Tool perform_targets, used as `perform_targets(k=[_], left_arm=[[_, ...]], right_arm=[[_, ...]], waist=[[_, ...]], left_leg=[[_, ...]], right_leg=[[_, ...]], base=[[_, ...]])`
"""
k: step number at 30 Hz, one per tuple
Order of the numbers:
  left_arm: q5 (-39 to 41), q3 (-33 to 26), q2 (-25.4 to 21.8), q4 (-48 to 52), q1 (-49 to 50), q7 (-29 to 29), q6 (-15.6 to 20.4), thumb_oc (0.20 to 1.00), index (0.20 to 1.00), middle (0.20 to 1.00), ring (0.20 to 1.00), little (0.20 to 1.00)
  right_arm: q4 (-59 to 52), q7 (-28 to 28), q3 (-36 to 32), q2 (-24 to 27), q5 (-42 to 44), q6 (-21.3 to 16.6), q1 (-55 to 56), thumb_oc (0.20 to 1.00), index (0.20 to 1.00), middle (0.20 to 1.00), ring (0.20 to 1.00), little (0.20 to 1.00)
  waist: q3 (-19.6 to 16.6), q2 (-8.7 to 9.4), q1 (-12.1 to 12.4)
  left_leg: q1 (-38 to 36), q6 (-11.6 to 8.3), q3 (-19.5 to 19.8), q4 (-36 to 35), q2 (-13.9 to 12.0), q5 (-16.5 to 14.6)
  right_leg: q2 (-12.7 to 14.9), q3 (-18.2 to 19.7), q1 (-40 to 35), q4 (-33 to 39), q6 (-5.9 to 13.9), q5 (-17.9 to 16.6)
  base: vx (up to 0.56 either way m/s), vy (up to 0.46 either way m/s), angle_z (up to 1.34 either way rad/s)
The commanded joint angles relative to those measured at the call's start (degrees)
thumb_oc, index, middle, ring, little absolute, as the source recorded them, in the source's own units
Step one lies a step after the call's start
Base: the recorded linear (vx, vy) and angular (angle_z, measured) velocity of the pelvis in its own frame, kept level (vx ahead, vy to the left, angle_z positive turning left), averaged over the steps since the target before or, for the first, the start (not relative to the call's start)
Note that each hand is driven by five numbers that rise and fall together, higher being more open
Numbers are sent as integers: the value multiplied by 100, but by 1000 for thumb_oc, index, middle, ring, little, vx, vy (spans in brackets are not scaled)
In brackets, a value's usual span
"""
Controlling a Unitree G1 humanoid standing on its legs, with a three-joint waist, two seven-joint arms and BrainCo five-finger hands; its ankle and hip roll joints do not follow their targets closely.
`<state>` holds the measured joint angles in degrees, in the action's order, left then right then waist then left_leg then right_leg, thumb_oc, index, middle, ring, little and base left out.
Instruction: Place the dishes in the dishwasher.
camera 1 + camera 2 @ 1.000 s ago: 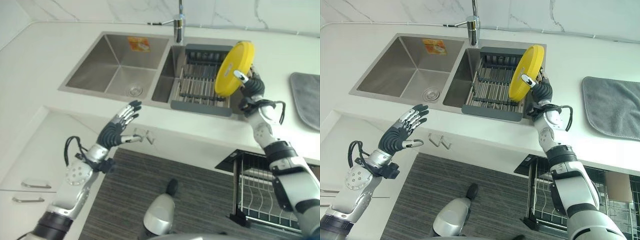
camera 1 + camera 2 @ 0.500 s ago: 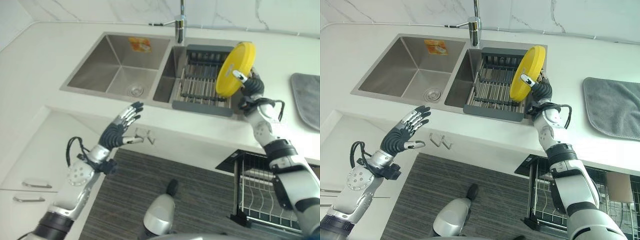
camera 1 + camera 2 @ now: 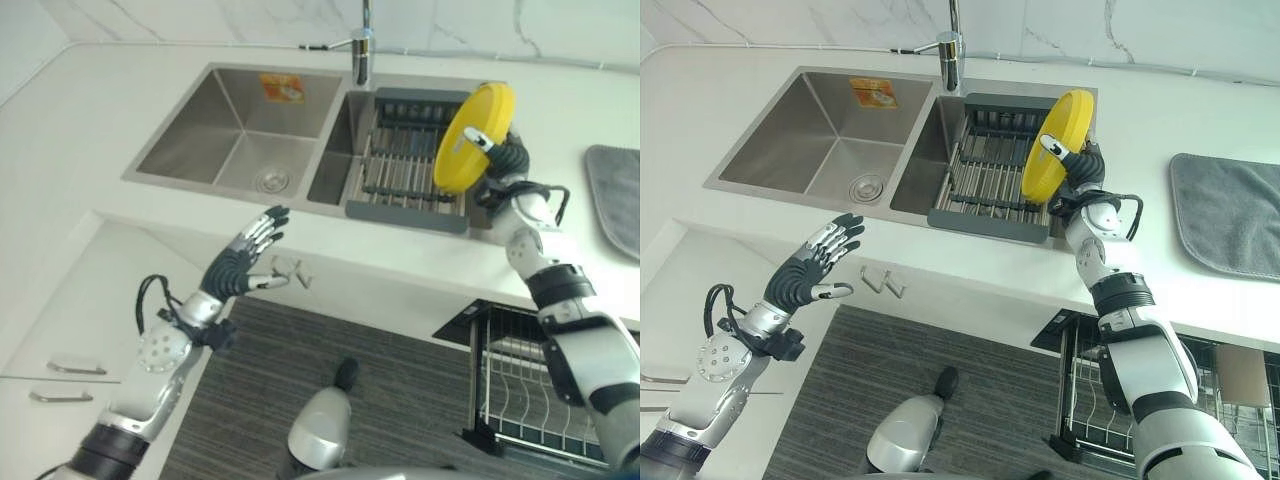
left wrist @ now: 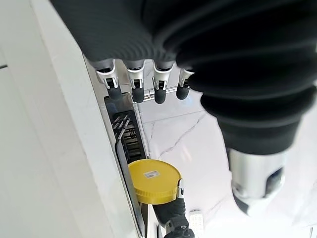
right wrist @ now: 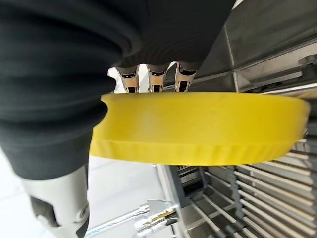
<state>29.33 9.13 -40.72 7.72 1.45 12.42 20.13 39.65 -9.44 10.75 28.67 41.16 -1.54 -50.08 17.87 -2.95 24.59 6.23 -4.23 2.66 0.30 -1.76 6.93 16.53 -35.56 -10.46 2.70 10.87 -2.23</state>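
The right hand (image 3: pixel 1087 172) is open around the rim of a yellow plate (image 3: pixel 1055 143), which stands tilted on edge in the drying rack (image 3: pixel 405 160) in the sink (image 3: pixel 240 130). The fingers are spread and partly hidden; with a narrow pinch the plate could swing or slip and strike the rack on the way to the dishwasher basket (image 3: pixel 520 385) below the white bench (image 3: pixel 80 120). The left hand (image 3: pixel 245 258) hangs open, fingers straight, over the striped grey floor (image 3: pixel 400 370).
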Motion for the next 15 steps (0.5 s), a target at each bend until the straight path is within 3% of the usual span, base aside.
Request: perform_targets(k=[1, 8, 15], left_arm=[[260, 196, 4, -16, -343, -101, 322, 1000, 1000, 1000, 1000, 1000], [254, 253, 26, -15, -422, -159, 290, 1000, 1000, 1000, 1000, 1000], [309, 312, -6, -51, -482, -146, 275, 1000, 1000, 1000, 1000, 1000]], right_arm=[[-154, 6, 250, 515, -53, -137, -674, 1000, 1000, 1000, 1000, 1000], [62, -110, 394, 503, -160, 175, -860, 1000, 1000, 1000, 1000, 1000], [261, -101, 476, 600, -106, 172, -1039, 1000, 1000, 1000, 1000, 1000]], waist=[[-109, -99, 275], [-54, -95, 305], [-24, -55, 322]], left_leg=[[-198, 455, -111, 10, 335, -381], [-186, 461, -86, 12, 347, -378], [-207, 433, -52, -2, 347, -473]], right_leg=[[225, 507, 600, -1328, -32, 346], [236, 512, 620, -1370, -38, 367], [257, 565, 619, -1442, 7, 472]], base=[[0, 0, 0], [-3, 4, 1], [30, -9, 2]])
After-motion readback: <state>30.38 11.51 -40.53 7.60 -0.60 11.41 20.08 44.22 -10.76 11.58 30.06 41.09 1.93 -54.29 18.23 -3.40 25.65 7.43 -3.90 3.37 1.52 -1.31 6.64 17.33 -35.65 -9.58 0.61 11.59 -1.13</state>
